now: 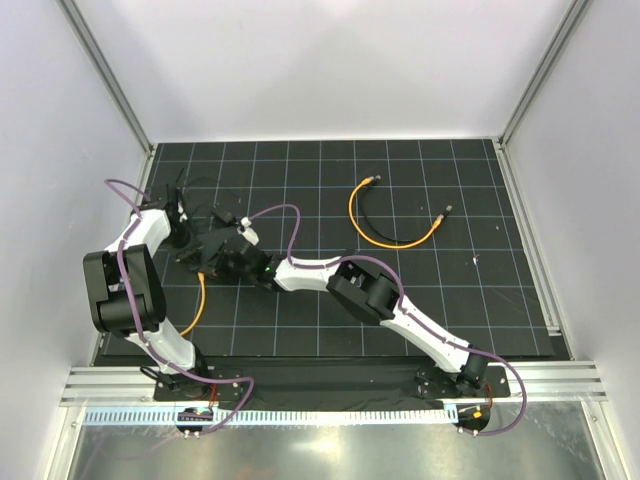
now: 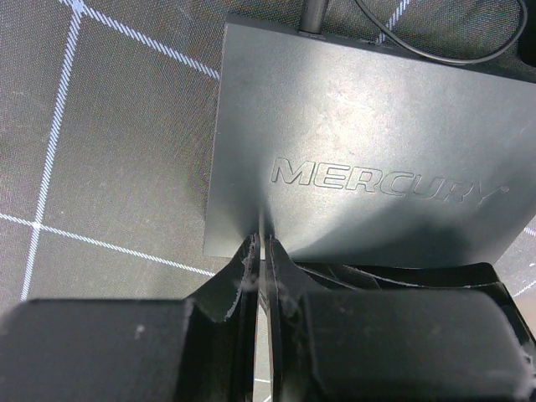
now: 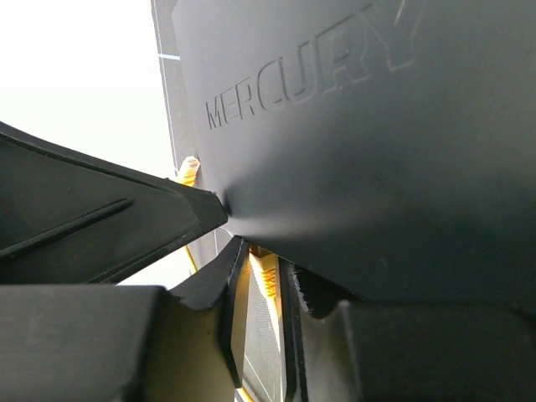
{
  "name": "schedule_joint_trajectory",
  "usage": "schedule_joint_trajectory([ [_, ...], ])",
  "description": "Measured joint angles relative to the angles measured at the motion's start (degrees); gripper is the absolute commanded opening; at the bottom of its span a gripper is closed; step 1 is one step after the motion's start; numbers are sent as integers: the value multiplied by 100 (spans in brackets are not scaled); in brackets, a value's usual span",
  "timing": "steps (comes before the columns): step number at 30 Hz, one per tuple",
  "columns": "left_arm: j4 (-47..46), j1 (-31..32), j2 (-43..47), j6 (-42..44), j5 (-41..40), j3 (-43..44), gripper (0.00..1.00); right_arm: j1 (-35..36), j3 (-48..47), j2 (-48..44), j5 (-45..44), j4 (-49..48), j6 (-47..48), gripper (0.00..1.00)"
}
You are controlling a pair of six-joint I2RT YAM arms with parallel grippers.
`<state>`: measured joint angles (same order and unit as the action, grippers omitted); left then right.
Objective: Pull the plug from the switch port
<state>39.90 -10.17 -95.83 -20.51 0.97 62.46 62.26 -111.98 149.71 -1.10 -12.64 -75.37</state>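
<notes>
Top camera looks down over the whole mat [image 1: 400,170]; both wrist cameras press close to the same switch [image 2: 360,159]

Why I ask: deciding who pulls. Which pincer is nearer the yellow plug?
Right. The right pincer has the yellow plug between its fingers; the left pincer sits at the switch's edge, no plug in sight.
</notes>
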Motion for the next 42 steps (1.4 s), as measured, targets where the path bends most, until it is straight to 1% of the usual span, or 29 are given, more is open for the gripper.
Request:
schedule_joint_trajectory([
  [1,0,0,0,0,0,0,10,-9,-2,7,26,-13,-2,15],
  [3,0,0,0,0,0,0,10,-22,-9,22,79,-46,-26,13],
  [7,0,0,0,0,2,0,10,-26,-22,33,105,-66,-24,3],
  [9,0,4,0,0,0,0,10,-26,-22,33,105,-63,-24,1],
  [18,0,7,-2,0,2,0,10,-50,-9,35,208,-103,-2,1],
  [23,0,9,-4,0,2,0,10,-57,96,35,243,-291,50,1],
  [31,9,50,-15,0,-7,11,10,-66,444,0,374,-859,164,1],
  [36,7,83,-17,0,-9,11,9,-39,581,-24,529,-1023,229,1],
  [42,22,83,-44,0,-2,39,9,-24,997,-227,640,-1215,146,1],
])
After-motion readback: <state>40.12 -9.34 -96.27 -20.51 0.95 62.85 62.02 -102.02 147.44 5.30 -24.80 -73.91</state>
